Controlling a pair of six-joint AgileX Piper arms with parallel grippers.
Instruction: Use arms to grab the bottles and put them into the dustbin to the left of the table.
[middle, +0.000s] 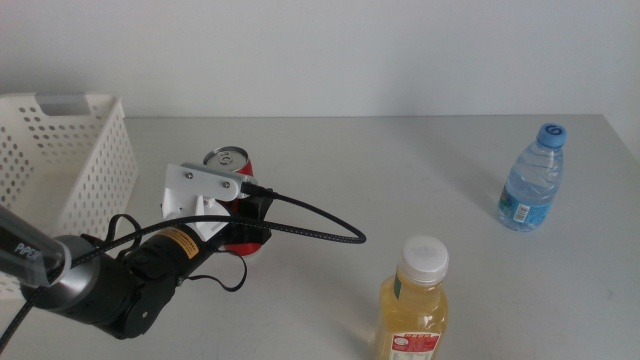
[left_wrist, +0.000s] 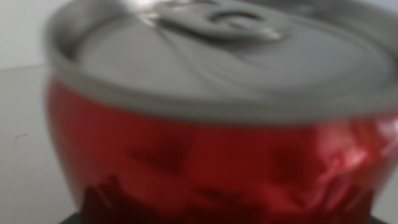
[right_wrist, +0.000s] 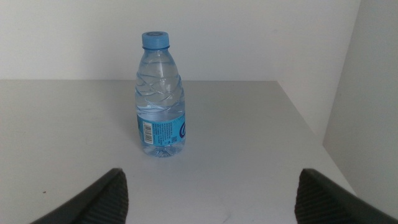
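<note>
Pale grey worktop under a white wall, with the left gripper at the red soda can.

Taking the can as landmark: it stands upright on the worktop, and the white perforated dustbin sits just to its left. The left gripper's jaws sit around the can's lower body; the left wrist view is filled with blurred red can, so whether they grip it cannot be told. The yellow-juice bottle stands right of the can and nearer the camera, and the water bottle stands far right, well apart. The right gripper faces the water bottle from a distance, jaws spread wide and empty.
</note>
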